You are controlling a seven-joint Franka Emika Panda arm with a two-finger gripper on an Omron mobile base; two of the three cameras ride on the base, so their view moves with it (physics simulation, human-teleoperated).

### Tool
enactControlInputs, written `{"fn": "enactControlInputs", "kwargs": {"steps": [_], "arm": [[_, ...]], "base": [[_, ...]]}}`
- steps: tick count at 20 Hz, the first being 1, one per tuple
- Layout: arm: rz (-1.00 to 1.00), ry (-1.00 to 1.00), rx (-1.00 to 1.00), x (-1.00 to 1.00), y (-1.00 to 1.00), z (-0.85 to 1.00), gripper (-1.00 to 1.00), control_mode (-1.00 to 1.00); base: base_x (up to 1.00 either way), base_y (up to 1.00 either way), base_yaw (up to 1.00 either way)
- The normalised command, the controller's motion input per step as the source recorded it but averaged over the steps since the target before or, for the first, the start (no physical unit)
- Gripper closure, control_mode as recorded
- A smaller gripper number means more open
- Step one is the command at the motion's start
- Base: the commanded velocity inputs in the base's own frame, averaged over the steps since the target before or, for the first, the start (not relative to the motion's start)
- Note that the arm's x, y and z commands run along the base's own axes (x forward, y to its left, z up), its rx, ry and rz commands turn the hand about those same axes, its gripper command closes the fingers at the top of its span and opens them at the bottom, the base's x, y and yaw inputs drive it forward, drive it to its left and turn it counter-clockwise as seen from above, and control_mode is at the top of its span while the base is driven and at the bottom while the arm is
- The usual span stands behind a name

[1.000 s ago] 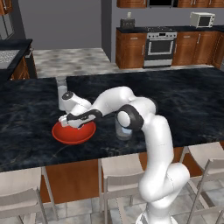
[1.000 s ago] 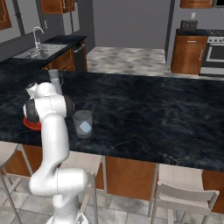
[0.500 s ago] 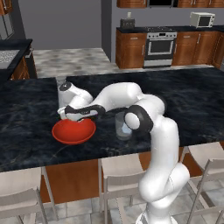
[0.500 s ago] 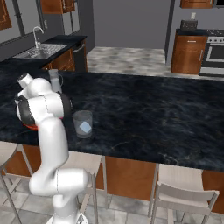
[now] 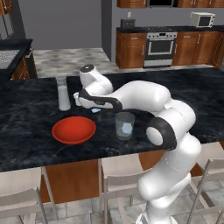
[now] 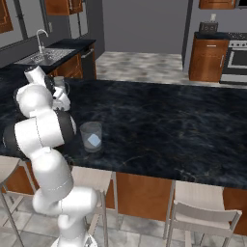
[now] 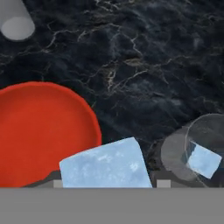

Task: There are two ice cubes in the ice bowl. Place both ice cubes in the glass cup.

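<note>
The end effector [image 5: 93,109] hangs above the black marble table [image 5: 183,92], between the red ice bowl [image 5: 74,129] and the glass cup [image 5: 125,125], and is clamped on a pale blue ice cube [image 7: 106,165]. In the hand view that cube sits low between the two dark finger tips, with the bowl's rim to one side and the cup to the other. The second ice cube [image 5: 127,127] lies inside the glass cup, on its bottom. The ice bowl stands just beside the cup, not touching it. A taller narrow glass with white contents [image 5: 63,93] stands behind the bowl, well apart from the cup.
</note>
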Motion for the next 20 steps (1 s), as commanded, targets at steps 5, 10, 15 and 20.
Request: {"fn": "enactControlInputs", "kwargs": {"steps": [5,10,15,20], "arm": [[-0.19,0.03,0.28,-0.3,-1.0,0.46,1.0,-1.0],[-0.16,0.11,0.2,0.06,-0.93,0.16,1.0,-1.0],[-0.12,0.02,-0.04,0.27,-0.45,0.0,1.0,-1.0],[-0.1,0.0,-0.13,0.12,-0.28,-0.11,1.0,-1.0]], "base": [[0.0,0.0,0.0],[0.0,0.0,0.0],[0.0,0.0,0.0],[0.0,0.0,0.0]]}}
